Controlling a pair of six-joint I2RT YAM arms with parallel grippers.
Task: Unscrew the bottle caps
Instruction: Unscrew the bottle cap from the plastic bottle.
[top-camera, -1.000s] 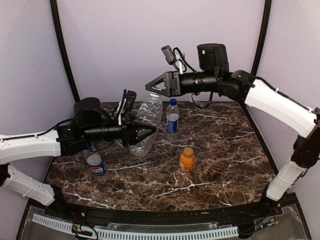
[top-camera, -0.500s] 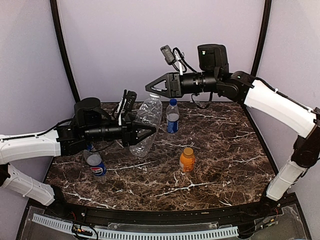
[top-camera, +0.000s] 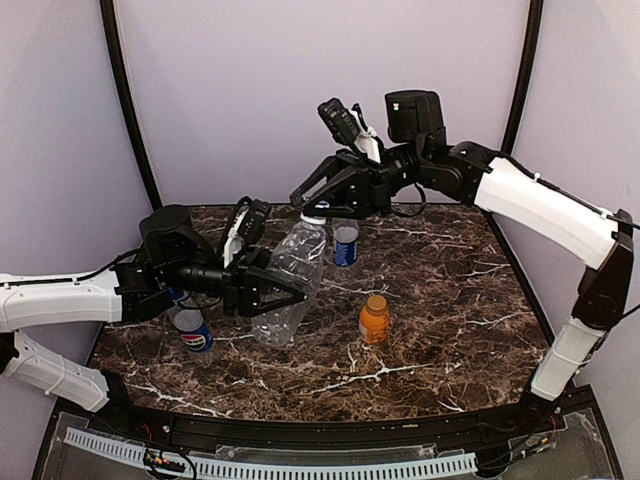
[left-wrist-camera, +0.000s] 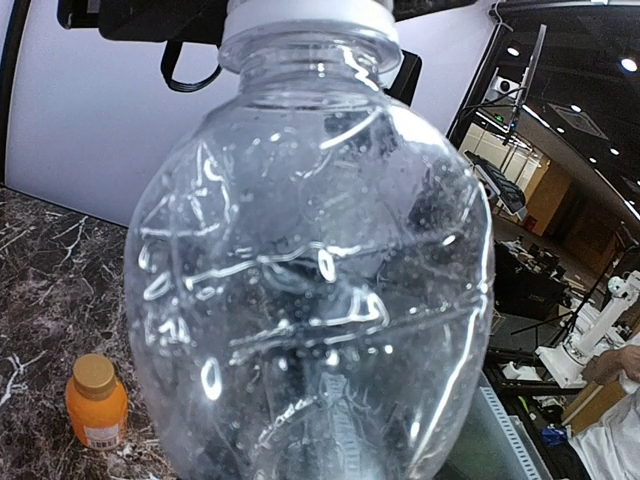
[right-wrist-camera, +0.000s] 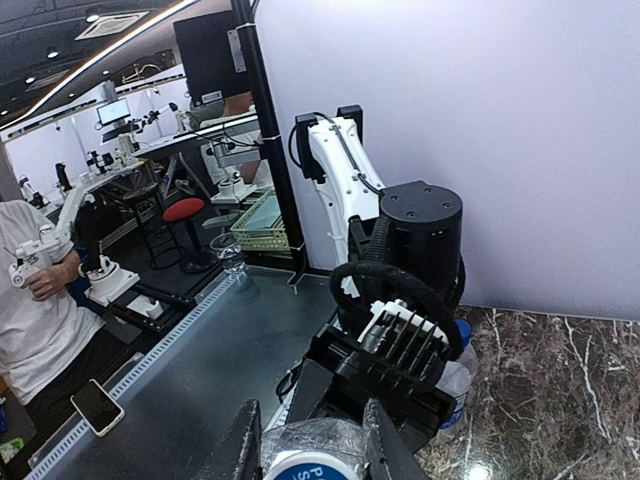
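My left gripper (top-camera: 288, 290) is shut on the clear unlabelled bottle (top-camera: 290, 275) and holds it tilted above the table. The bottle fills the left wrist view (left-wrist-camera: 310, 270), with its white cap (left-wrist-camera: 305, 12) at the top. My right gripper (top-camera: 308, 208) reaches in level from the right and is shut on the white cap (right-wrist-camera: 305, 468), one finger on each side. The blue-labelled bottle (top-camera: 345, 238) with its blue cap (top-camera: 345, 203) stands behind. The Pepsi bottle (top-camera: 192, 330) stands under my left arm. The short orange bottle (top-camera: 374, 320) stands capped at the centre and also shows in the left wrist view (left-wrist-camera: 97, 405).
The dark marble table (top-camera: 450, 300) has curved black frame posts (top-camera: 130, 110) at its back corners and a purple wall behind. A cable rail (top-camera: 270, 462) runs along the near edge. My left arm (right-wrist-camera: 400, 330) shows in the right wrist view.
My right gripper has rolled about its own axis and come onto the white cap. My left gripper has moved the clear bottle nearer.
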